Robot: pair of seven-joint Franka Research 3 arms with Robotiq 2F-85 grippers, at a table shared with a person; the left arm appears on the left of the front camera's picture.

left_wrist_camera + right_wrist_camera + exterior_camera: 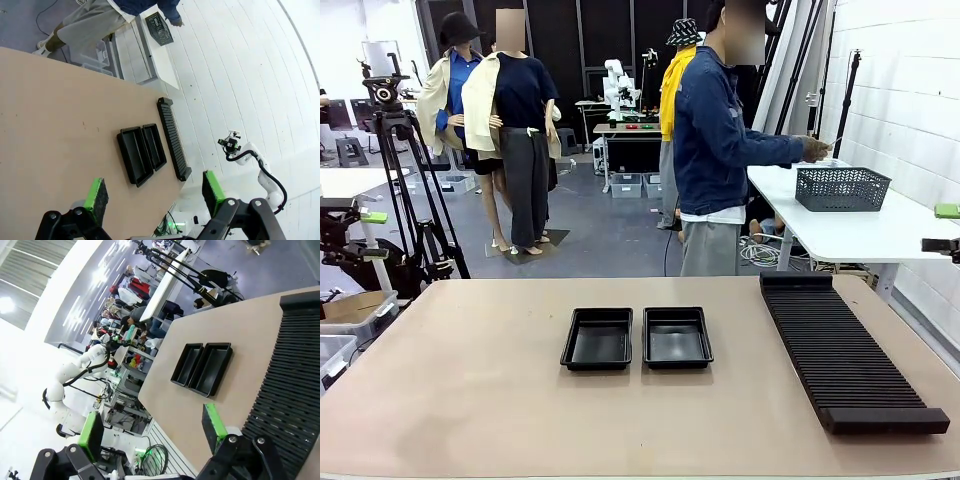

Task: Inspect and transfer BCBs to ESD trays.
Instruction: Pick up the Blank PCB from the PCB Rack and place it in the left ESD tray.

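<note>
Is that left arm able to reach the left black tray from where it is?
Probably yes: its fingers hang open above the table, and nothing lies between them and the empty tray.

Wide tan tabletop [440, 380] set in front, white brick wall [905, 80] seen at right, grey floor [610, 235] spread beyond, white side table [865, 235] placed along that wall, black camera tripod [392, 125] stood at left, dark panels [555, 45] hung at the back

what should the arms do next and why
Probably hold both arms back and wait. The ESD trays lie empty, the slotted rack shows no boards, and the person is turned away, hand at the grey mesh basket on another table. The left gripper and right gripper hang open with nothing to pick.
</note>
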